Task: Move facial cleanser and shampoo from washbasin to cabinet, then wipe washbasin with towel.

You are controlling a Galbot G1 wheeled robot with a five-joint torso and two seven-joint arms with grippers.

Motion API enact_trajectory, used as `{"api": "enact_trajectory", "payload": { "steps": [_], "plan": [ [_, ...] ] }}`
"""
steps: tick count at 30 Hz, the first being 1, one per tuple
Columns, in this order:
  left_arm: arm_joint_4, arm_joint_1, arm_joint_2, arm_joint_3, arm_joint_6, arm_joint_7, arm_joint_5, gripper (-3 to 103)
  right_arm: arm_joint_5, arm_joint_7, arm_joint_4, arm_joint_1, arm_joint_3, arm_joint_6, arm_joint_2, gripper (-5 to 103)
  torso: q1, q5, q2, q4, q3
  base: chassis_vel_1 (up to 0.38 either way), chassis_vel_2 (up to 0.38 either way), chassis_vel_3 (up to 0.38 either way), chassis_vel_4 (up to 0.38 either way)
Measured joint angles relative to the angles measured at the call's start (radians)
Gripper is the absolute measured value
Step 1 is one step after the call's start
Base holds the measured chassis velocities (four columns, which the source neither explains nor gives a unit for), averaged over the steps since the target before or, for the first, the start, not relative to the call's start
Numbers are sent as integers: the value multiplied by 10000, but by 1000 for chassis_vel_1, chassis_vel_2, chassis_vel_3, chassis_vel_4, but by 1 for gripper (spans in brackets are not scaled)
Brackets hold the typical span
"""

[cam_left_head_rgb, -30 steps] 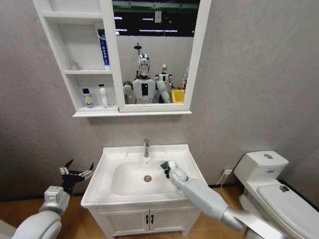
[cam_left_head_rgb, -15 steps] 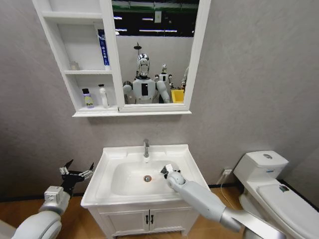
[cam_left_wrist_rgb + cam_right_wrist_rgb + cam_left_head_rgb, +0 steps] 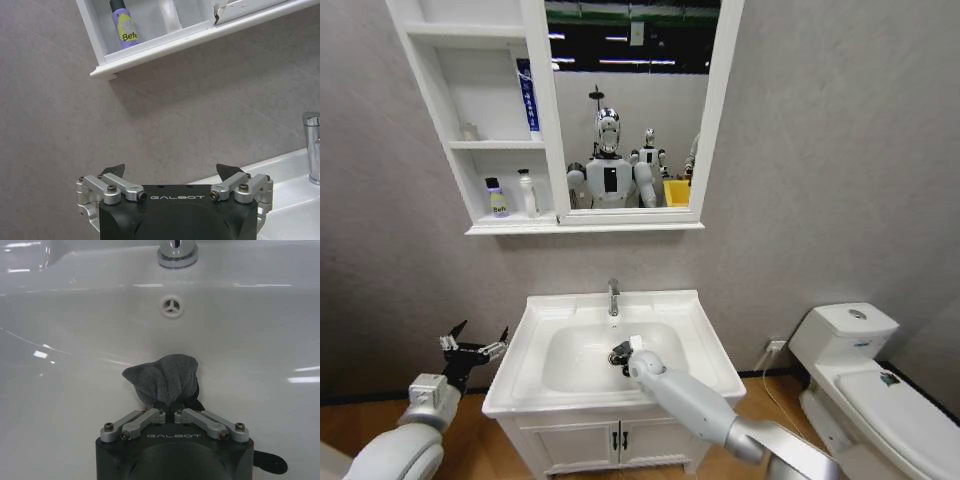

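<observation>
A grey textured wall is backing a small bathroom corner, with the cabinet (image 3: 470, 120) hanging above the washbasin (image 3: 705, 345) and a white toilet (image 3: 860, 385) standing off to the robot's right. The towel (image 3: 165, 377), a dark grey wad, is sitting pinched in the right claw (image 3: 170, 412), whose fingers are drawn narrow around its lower edge. It is pressing against the bowl floor near the middle, just short of the small overflow hole (image 3: 171, 306) and the chrome tap (image 3: 177, 252). From the head view the right claw (image 3: 623, 354) is working right beside the drain. Two bottles (image 3: 512, 195) are already standing on the cabinet's lowest shelf, so by my judgement the moving part is done and wiping is the step in hand.

To wipe well, the claw should be keeping steady downward pressure so the cloth is dragging flat rather than riding on one corner. It should be sweeping across the bowl floor and up the sloped walls in overlapping passes, while staying clear of the tap. The left claw (image 3: 175, 182) is hovering with its fingers spread wide, off the washbasin's left side, holding nothing.
</observation>
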Motion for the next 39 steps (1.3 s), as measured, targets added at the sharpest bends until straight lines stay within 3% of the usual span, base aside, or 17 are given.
{"api": "enact_trajectory", "payload": {
  "steps": [9,13,16,17,19,21,23,24,29,31,34,39],
  "plan": [
    [-1,0,0,0,0,0,0,100,-270,-1973,-530,-335,492,2151,434,3,0,0,0,-3,0,0,0,0,0],
    [-1,0,0,0,-1,0,0,100,-66,-1824,-436,-457,635,2081,464,3,0,1,0,0,0,0,0,0,0],
    [0,0,0,0,0,0,0,100,497,-337,69,-590,869,858,217,3,0,1,0,-2,0,0,0,0,0],
    [0,0,0,0,0,0,0,100,497,-337,69,-590,869,858,217,3,0,1,0,-2,0,0,0,0,0],
    [-1,0,0,0,0,0,0,100,1003,564,594,-594,962,97,-87,3,0,2,0,-2,0,0,0,0,0],
    [0,0,0,0,0,0,0,100,1018,757,704,-588,965,-43,-176,3,0,2,0,-2,0,0,0,0,0],
    [0,0,0,0,0,0,0,100,74,1435,985,-488,797,-549,-646,3,0,3,0,-3,0,0,0,0,0],
    [0,0,0,0,0,0,0,100,74,1435,985,-488,797,-549,-646,3,0,3,0,-3,0,0,0,0,0],
    [-1,0,0,0,-1,0,0,100,-1795,1438,847,-432,671,-632,-965,3,0,3,0,-2,0,0,0,0,0],
    [0,0,0,0,0,0,0,100,-2000,1245,749,-432,671,-567,-989,3,0,2,0,-3,0,0,0,0,0],
    [-1,0,0,0,0,0,0,100,-654,924,714,-478,699,-287,-805,3,0,2,0,-3,0,0,0,0,0],
    [-1,0,0,0,0,0,0,100,674,676,682,-548,675,92,-301,3,0,1,0,-1,0,0,0,0,0]
  ]
}}
